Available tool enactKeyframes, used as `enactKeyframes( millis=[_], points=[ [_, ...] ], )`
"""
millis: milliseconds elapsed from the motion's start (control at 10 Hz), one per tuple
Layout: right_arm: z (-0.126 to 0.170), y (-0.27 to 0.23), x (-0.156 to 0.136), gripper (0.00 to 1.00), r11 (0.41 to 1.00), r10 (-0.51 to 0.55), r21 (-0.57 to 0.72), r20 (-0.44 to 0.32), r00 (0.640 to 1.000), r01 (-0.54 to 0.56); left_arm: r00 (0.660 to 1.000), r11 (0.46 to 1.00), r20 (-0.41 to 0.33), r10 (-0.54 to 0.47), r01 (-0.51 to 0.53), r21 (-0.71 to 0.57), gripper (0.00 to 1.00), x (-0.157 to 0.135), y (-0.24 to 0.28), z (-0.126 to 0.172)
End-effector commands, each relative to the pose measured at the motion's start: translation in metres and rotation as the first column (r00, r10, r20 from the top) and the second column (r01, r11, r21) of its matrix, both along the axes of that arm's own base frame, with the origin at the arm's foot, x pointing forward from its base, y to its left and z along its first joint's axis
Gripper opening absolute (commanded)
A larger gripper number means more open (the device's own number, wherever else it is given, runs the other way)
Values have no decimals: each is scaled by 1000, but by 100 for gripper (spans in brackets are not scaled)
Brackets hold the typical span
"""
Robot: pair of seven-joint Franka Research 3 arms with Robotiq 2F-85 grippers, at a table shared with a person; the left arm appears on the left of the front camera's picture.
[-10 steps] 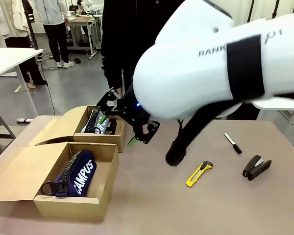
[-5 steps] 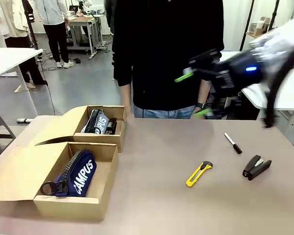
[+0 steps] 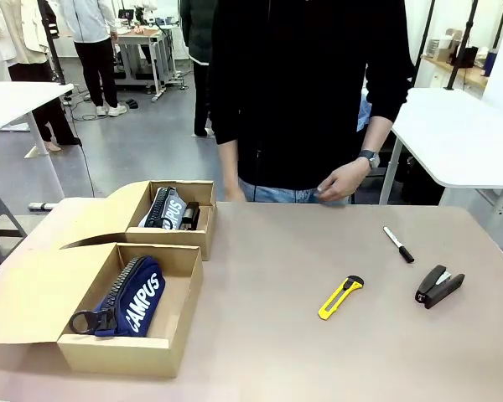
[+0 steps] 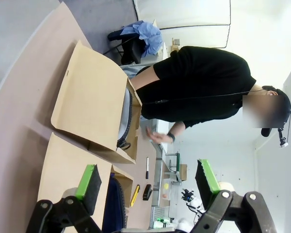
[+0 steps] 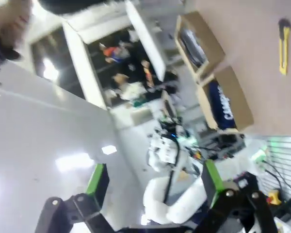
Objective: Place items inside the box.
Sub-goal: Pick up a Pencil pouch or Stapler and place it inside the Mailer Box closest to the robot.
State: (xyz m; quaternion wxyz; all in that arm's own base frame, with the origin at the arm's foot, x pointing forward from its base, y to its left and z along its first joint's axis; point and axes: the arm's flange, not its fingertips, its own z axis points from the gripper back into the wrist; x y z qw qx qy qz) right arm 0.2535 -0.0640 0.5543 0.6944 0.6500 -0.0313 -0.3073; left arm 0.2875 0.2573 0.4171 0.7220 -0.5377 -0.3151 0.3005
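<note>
Progress: three of six in. Navy zip pouch lettered "CAMPUS" (image 3: pixel 134 303) lies in near cardboard box (image 3: pixel 117 356); grey zip pouch with black zipper (image 3: pixel 169 208) and a black object in far cardboard box (image 3: pixel 172 241). To go, out on brown table (image 3: pixel 260 352), well right of boxes: yellow utility knife (image 3: pixel 340 296), black marker pen (image 3: pixel 398 244), black stapler (image 3: pixel 439 286). Knife long axis diagonal, near-left to far-right, black end far-right; marker slants opposite way. My left gripper (image 4: pixel 146 179) spread wide, empty; my right gripper (image 5: pixel 154 180) likewise wide, holding nothing.

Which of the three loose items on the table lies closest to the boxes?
The yellow utility knife; the black marker pen and black stapler both lie farther off toward the robot's right.
</note>
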Motion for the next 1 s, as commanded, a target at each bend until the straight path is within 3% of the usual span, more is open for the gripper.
enactKeyframes(
  millis=[0,200,400,500,900],
  points=[
    [-110,-22,-24,100,986,-32,161,-50,998,40,1000,1000,20,-3,3,-5,100,-1,-1,0],
    [-178,-35,-33,100,983,-29,181,-71,997,42,1000,1000,20,-3,3,-5,100,-1,-1,0],
    [-211,-20,-41,100,995,-28,100,-14,1000,29,1000,1000,20,-3,3,-5,100,-1,-1,0],
    [-136,-104,6,100,975,-67,204,-96,993,85,1000,1000,20,-3,3,-5,100,-1,-1,0],
    [-136,-104,6,100,975,-67,204,-96,993,85,1000,1000,20,-3,3,-5,100,-1,-1,0]
  ],
)
